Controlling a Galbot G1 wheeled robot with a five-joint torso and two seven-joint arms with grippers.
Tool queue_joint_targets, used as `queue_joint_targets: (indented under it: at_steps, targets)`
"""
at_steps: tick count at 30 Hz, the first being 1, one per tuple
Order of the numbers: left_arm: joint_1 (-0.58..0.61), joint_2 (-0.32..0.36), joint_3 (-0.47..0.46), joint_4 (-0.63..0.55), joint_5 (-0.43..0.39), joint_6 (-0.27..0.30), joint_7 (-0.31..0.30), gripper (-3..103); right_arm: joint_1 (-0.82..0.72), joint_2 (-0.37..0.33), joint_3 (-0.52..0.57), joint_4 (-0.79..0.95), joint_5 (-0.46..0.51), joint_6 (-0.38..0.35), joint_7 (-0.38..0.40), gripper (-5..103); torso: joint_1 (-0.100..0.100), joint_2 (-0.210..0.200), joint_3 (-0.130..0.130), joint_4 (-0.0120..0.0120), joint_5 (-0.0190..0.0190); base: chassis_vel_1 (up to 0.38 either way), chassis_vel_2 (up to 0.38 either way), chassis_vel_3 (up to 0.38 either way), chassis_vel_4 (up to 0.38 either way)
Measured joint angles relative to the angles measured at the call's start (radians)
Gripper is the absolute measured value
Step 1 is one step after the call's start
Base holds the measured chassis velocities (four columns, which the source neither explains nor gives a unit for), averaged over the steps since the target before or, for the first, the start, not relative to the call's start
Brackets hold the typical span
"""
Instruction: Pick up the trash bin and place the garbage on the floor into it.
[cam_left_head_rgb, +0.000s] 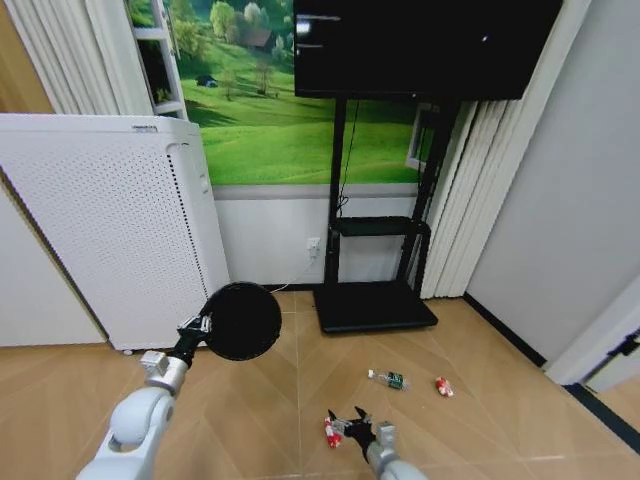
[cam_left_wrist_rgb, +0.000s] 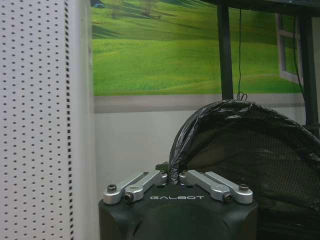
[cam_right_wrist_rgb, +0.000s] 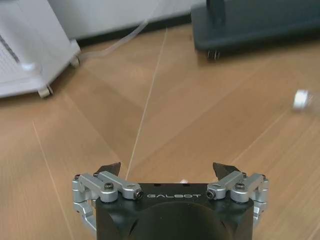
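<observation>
While the left gripper (cam_left_head_rgb: 197, 326) holds the bin (cam_left_head_rgb: 241, 321) up off the floor beside the white appliance (cam_left_head_rgb: 100, 220), its fingers pinched shut on the rim, the right gripper (cam_left_head_rgb: 347, 425) hangs low over the wood floor (cam_left_head_rgb: 480, 400) with its fingers spread wide, just beside a red-and-white wrapper (cam_left_head_rgb: 331, 432). Further right lie a small bottle (cam_left_head_rgb: 388, 379) with a green label and a second red wrapper (cam_left_head_rgb: 443, 386), both apart from the gripper and in front of the black TV stand (cam_left_head_rgb: 375, 305).

I'd say the bin is already picked up and the first pickup of litter is in hand; next the open fingers need to settle around the nearest wrapper and close.

From the left wrist, the bin (cam_left_wrist_rgb: 250, 155) shows a black bag liner gathered over its rim, clamped between the fingers (cam_left_wrist_rgb: 145, 182). From the right wrist, the fingers (cam_right_wrist_rgb: 109, 170) stand wide above bare floor, and the bottle (cam_right_wrist_rgb: 306, 100) shows as a blur.
</observation>
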Motion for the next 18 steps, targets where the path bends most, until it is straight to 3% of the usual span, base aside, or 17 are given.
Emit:
queue_joint_targets:
  at_steps: [3, 5, 9, 11, 12, 13, 15, 18]
  targets:
    - [-0.010, 0.001, 0.015, 0.002, 0.005, 0.004, -0.004, 4, 0.041, 0.019, -0.018, -0.055, 0.007, -0.018, 0.038, 100, 0.000, 0.000, 0.000, 0.0001, -0.0005, 0.000, 0.000, 0.000, 0.000]
    - [-0.011, 0.005, 0.022, 0.001, 0.005, 0.008, -0.004, 4, 0.082, 0.027, -0.029, -0.089, 0.027, -0.069, 0.058, 100, 0.000, 0.000, 0.000, 0.0002, -0.0002, 0.000, 0.000, 0.000, 0.000]
    - [-0.008, 0.008, 0.022, -0.007, 0.001, 0.011, -0.004, 4, 0.128, 0.011, -0.017, -0.102, 0.015, -0.124, 0.021, 100, 0.000, 0.000, 0.000, 0.0003, -0.0001, 0.000, 0.000, 0.000, 0.000]
    - [-0.001, 0.008, 0.015, -0.011, -0.008, 0.012, -0.003, 4, 0.155, -0.027, -0.001, -0.093, 0.006, -0.175, -0.063, 100, 0.000, 0.000, 0.000, 0.0001, -0.0006, 0.000, 0.000, 0.000, 0.000]
    - [-0.001, 0.008, 0.015, -0.011, -0.008, 0.012, -0.003, 4, 0.155, -0.027, -0.001, -0.093, 0.006, -0.175, -0.063, 100, 0.000, 0.000, 0.000, 0.0001, -0.0006, 0.000, 0.000, 0.000, 0.000]
    - [0.004, 0.009, 0.009, -0.012, -0.017, 0.012, 0.000, 4, 0.169, -0.052, 0.000, -0.084, -0.002, -0.199, -0.125, 100, 0.000, 0.000, 0.000, 0.0001, -0.0003, 0.000, 0.000, 0.000, 0.000]
    - [0.015, 0.008, -0.003, -0.012, -0.027, 0.013, 0.007, 4, 0.192, -0.100, -0.015, -0.088, -0.030, -0.199, -0.227, 100, 0.000, 0.000, 0.000, 0.0001, -0.0004, 0.000, 0.000, 0.000, 0.000]
    - [0.023, 0.007, -0.011, -0.013, -0.032, 0.013, 0.010, 4, 0.210, -0.133, -0.053, -0.103, -0.055, -0.178, -0.295, 100, 0.000, 0.000, 0.000, 0.0002, -0.0001, 0.000, 0.000, 0.000, 0.000]
